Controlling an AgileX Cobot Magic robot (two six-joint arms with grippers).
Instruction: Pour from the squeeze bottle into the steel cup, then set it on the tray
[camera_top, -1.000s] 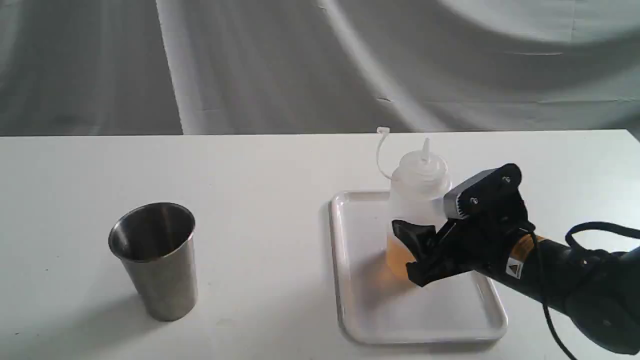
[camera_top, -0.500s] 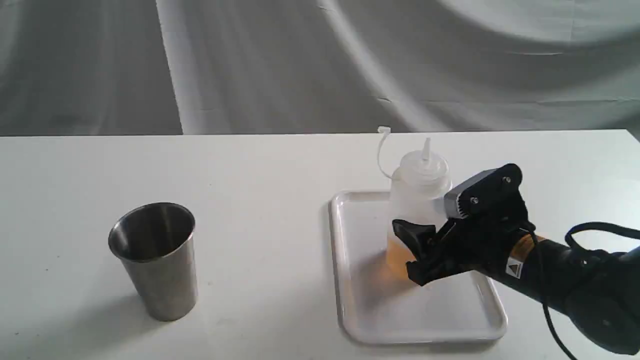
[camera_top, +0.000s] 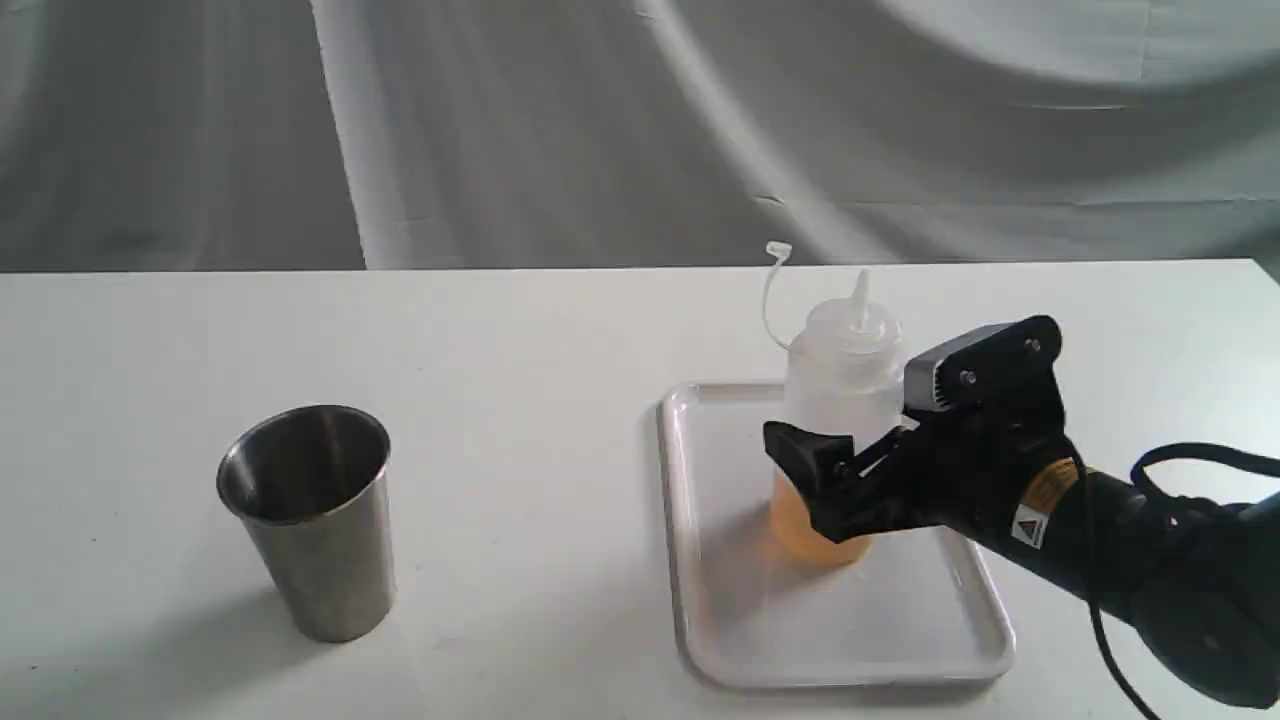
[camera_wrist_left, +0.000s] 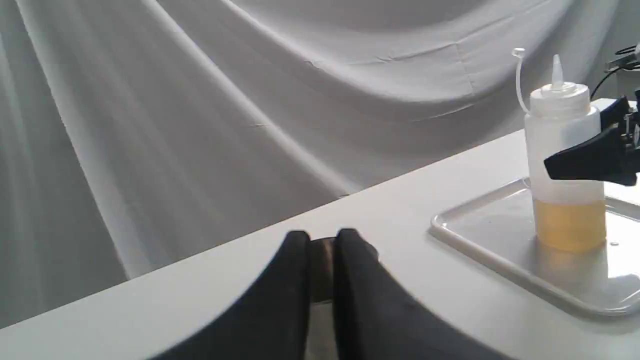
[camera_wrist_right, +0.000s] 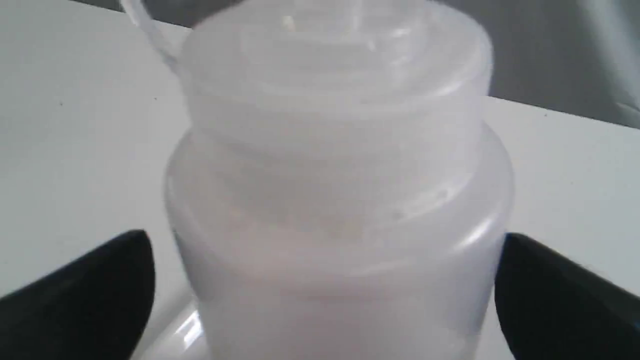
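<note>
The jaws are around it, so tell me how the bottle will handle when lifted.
The bottle looks like soft, translucent plastic, so its wall will probably give under the jaws. Liquid fills only its bottom part, so it is likely light and steady upright. Its nozzle is uncapped, so a hard squeeze could squirt.

The right arm (camera_top: 1180, 565) is a thick matte-black tube. The right pincer (camera_top: 825, 445) has black wedge fingers (camera_top: 800, 455) that narrow to blunt tips. At two o'clock from them a grey ribbed block (camera_top: 935, 378) is set in a black bracket with two small bright screws (camera_top: 967, 378). The wrist carries an amber band (camera_top: 1047, 487) and a white triangle sticker (camera_top: 1025, 527). A thin black cable (camera_top: 1200, 449) loops at three o'clock. The left pincer (camera_wrist_left: 322, 237) has two smooth, black, curved fingers.
</note>
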